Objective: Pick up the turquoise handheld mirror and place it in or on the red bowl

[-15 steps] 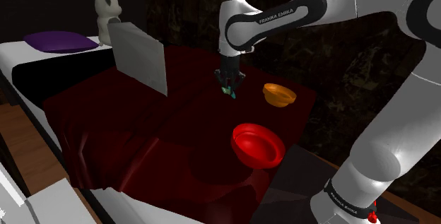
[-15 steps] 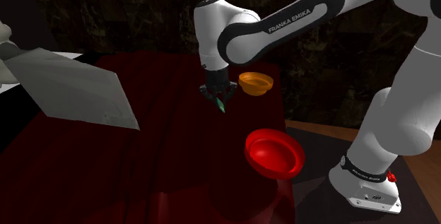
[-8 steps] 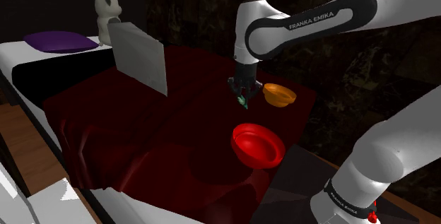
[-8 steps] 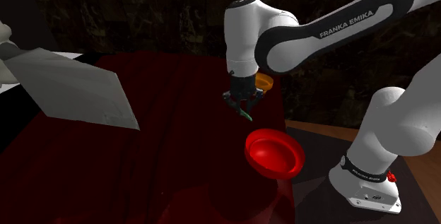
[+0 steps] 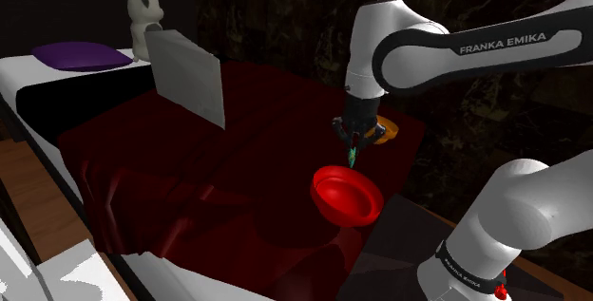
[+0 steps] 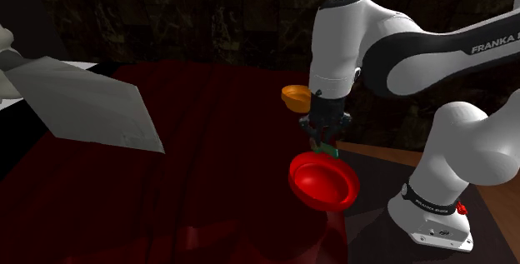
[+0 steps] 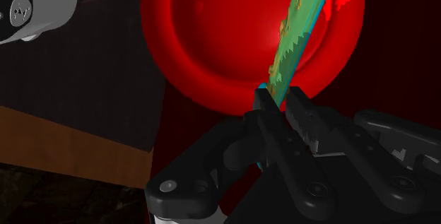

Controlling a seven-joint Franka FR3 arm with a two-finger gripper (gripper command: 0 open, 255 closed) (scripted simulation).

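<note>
While poised above red bowl (image 7: 212, 46), fingers (image 7: 266, 108) clasp turquoise mirror (image 7: 300, 30) between them, mirror projecting past tips.

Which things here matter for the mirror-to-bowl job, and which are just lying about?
In the job: turquoise-edged green handheld mirror, clasped in the black two-finger gripper; glossy red round bowl.
Lying about: small orange bowl; white panda plush; purple cushion; pale grey flat slab; dark red cloth.
</note>
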